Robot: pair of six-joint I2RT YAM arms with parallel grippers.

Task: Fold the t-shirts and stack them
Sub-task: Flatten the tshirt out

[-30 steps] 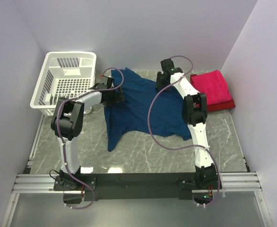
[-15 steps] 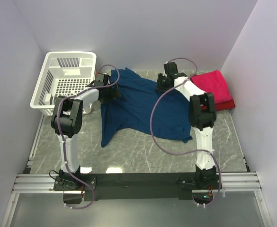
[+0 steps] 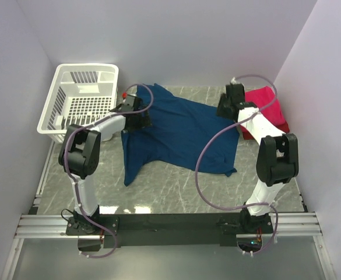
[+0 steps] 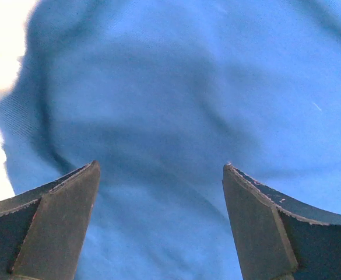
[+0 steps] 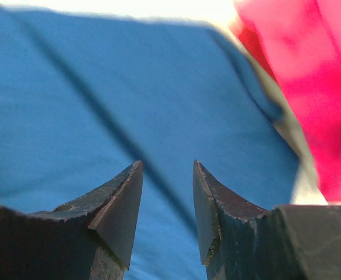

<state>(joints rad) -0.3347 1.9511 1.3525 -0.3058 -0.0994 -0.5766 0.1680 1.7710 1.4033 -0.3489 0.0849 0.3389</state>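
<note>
The grey marbled table (image 3: 176, 195) is seen from above, and most of its middle is covered by the navy blue t-shirt (image 3: 182, 131). The shirt is spread out but not flat: it is wrinkled, and one narrow part is drawn down toward the near edge. The white basket (image 3: 80, 99) is placed at the far left, just beside the shirt. At the far right the folded pinkish-red shirt (image 3: 263, 102) is laid on the darker red one (image 3: 269, 132); the blue cloth is very near to this stack.

The left gripper (image 4: 160, 169) is held over the left border of the blue shirt with its jaws wide apart and nothing between them. The right gripper (image 5: 167, 166) is held over the right corner, its jaws parted only a little and also empty.

Some trouble can be expected from here. Two layers may be pinched together where the cloth is wrinkled, so the fold would be spoiled. The pinkish-red shirt may be caught or pushed, because the right gripper is so near to it.
</note>
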